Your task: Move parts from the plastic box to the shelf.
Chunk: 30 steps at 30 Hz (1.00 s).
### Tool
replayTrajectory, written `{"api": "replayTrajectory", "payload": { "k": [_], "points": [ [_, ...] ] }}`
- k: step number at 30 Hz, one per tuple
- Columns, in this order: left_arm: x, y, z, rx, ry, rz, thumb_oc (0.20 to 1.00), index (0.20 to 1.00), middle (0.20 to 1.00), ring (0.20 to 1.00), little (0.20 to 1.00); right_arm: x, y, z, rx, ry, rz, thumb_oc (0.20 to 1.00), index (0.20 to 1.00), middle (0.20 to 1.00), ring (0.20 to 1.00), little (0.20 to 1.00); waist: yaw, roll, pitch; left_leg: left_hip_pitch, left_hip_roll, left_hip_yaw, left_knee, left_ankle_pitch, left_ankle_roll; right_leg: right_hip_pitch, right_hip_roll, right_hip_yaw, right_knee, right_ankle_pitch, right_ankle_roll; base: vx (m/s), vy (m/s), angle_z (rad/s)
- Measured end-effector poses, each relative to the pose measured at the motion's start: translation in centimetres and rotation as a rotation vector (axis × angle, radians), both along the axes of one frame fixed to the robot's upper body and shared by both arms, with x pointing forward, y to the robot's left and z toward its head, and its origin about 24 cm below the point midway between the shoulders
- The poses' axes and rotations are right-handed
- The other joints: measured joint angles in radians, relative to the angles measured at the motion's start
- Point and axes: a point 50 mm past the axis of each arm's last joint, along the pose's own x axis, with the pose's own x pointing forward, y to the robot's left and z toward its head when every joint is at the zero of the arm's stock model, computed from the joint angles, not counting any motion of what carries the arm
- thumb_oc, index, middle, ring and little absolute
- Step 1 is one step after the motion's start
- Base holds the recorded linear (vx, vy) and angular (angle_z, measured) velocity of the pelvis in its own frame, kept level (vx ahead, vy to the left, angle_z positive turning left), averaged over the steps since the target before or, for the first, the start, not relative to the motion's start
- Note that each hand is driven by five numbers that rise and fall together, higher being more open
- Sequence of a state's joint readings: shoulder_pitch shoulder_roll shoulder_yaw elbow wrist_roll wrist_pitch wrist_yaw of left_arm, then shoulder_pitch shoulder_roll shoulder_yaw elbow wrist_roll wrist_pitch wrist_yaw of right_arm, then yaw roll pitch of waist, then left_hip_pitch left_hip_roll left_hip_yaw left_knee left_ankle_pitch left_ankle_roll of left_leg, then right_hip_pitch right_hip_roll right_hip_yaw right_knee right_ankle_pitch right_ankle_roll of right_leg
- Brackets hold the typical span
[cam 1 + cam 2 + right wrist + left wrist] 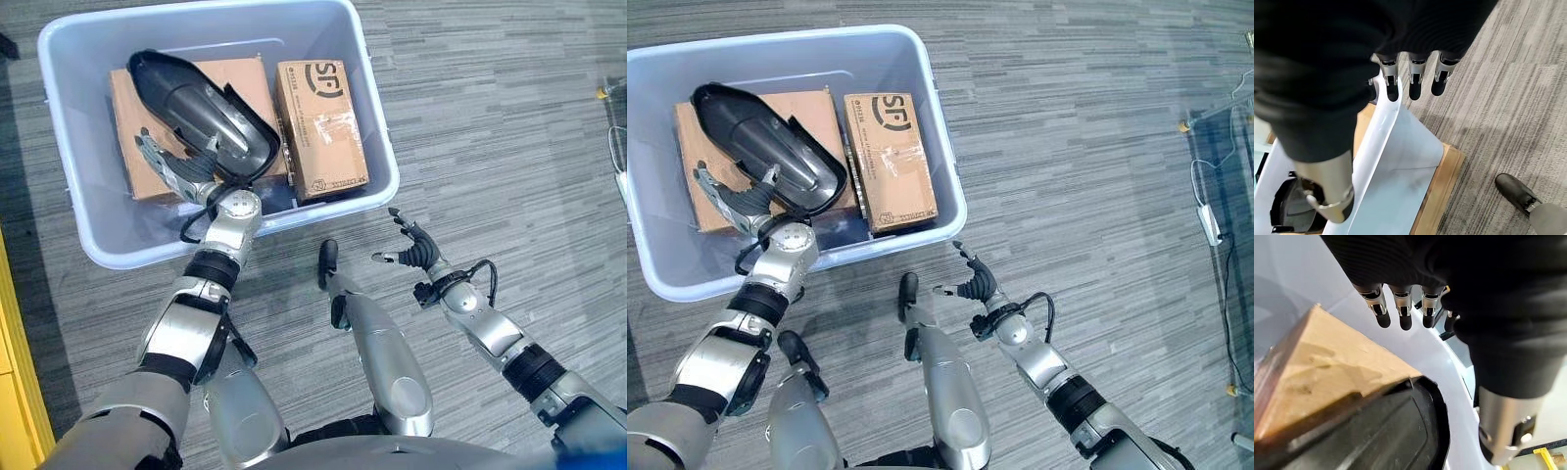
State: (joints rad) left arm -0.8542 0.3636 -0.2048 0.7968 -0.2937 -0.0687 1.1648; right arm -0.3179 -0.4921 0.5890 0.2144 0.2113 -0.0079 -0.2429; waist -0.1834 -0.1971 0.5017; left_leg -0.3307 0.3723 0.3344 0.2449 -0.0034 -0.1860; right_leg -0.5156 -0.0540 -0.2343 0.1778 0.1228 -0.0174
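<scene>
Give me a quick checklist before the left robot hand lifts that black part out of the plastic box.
1. Left robot hand inside plastic box, beside black part: ok.
2. Fingers curled round black part: not ok, they look relaxed.
3. Black part free on top, resting on cardboard boxes: ok.
4. Right robot hand outside box, open over carpet: ok.
5. Shelf location: cannot tell.

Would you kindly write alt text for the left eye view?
The left hand reaches into a plastic box on grey carpet, beside a black moulded part lying across a cardboard box. A second cardboard box lies alongside; the right hand hovers open outside.
</scene>
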Motion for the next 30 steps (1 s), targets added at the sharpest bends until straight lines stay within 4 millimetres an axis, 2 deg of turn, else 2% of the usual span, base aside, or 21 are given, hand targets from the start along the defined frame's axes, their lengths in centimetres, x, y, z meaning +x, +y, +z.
{"api": "replayTrajectory", "payload": {
  "k": [4,7,11,14,16,20,25,30],
  "points": [
    [0.5,0.0,1.8,0.008,-0.046,0.000,1.000,1.000,1.000,1.000,1.000,0.0,0.0,0.1,0.000,-0.001,0.002,1.000,1.000,1.000,1.000,1.000,-0.001,0.000,0.000,0.000,0.012,0.002,0.000,0.002,-0.004,-0.001,0.013,0.000,-0.001,-0.005,-0.007,0.02,-0.013,-0.04],
    [0.6,0.0,2.3,0.013,-0.060,-0.005,1.000,1.000,1.000,1.000,1.000,0.0,0.0,0.0,0.000,-0.001,0.003,1.000,1.000,1.000,1.000,1.000,-0.006,0.000,0.000,0.001,0.015,0.002,-0.001,0.002,-0.004,-0.001,0.016,0.000,-0.001,-0.009,-0.010,0.02,-0.002,0.00],
    [0.8,-0.3,2.1,-0.049,-0.047,-0.018,1.000,1.000,1.000,1.000,1.000,0.1,0.3,0.2,-0.003,-0.006,0.015,1.000,1.000,1.000,1.000,1.000,-0.011,0.000,0.000,-0.001,0.015,0.001,-0.001,0.001,-0.005,-0.001,0.015,-0.002,0.000,-0.011,-0.009,0.04,-0.014,0.02],
    [1.0,0.2,0.7,-0.180,0.025,0.022,1.000,1.000,1.000,1.000,1.000,0.6,0.7,0.9,-0.007,-0.031,0.031,1.000,1.000,1.000,1.000,1.000,-0.017,0.000,0.000,-0.005,0.016,0.000,0.000,-0.001,-0.005,-0.004,0.015,-0.003,0.000,-0.011,-0.009,0.04,-0.022,0.00],
    [1.0,0.4,0.5,-0.179,0.042,0.039,1.000,1.000,1.000,1.000,1.000,0.7,0.7,1.1,-0.008,-0.035,0.031,1.000,1.000,1.000,1.000,1.000,-0.020,-0.001,-0.001,-0.012,0.017,-0.001,0.000,-0.005,-0.003,-0.011,0.016,-0.003,0.000,-0.011,-0.010,0.03,-0.041,0.00],
    [1.2,1.0,1.5,-0.225,0.024,0.086,1.000,1.000,1.000,1.000,1.000,0.7,0.6,0.8,-0.019,-0.017,0.021,1.000,1.000,1.000,1.000,1.000,-0.025,-0.003,-0.002,-0.061,0.022,-0.014,0.005,0.002,-0.011,-0.052,0.018,-0.012,0.008,-0.011,-0.010,0.02,-0.028,0.04],
    [0.8,1.4,1.1,-0.250,0.033,0.170,1.000,1.000,1.000,1.000,1.000,0.6,0.5,0.6,-0.021,-0.009,0.015,1.000,1.000,1.000,1.000,1.000,-0.031,-0.003,-0.002,-0.070,0.029,-0.026,0.006,0.002,-0.011,-0.053,0.021,-0.026,0.013,-0.017,-0.014,0.01,-0.023,0.05],
    [0.4,2.0,0.2,-0.263,0.059,0.227,1.000,1.000,1.000,1.000,1.000,0.6,0.6,0.7,-0.024,-0.013,0.021,1.000,1.000,1.000,1.000,1.000,-0.017,-0.004,-0.003,-0.072,0.028,-0.029,0.007,0.002,-0.011,-0.051,0.018,-0.030,0.015,-0.015,-0.017,0.01,-0.028,0.03]
  ]
}}
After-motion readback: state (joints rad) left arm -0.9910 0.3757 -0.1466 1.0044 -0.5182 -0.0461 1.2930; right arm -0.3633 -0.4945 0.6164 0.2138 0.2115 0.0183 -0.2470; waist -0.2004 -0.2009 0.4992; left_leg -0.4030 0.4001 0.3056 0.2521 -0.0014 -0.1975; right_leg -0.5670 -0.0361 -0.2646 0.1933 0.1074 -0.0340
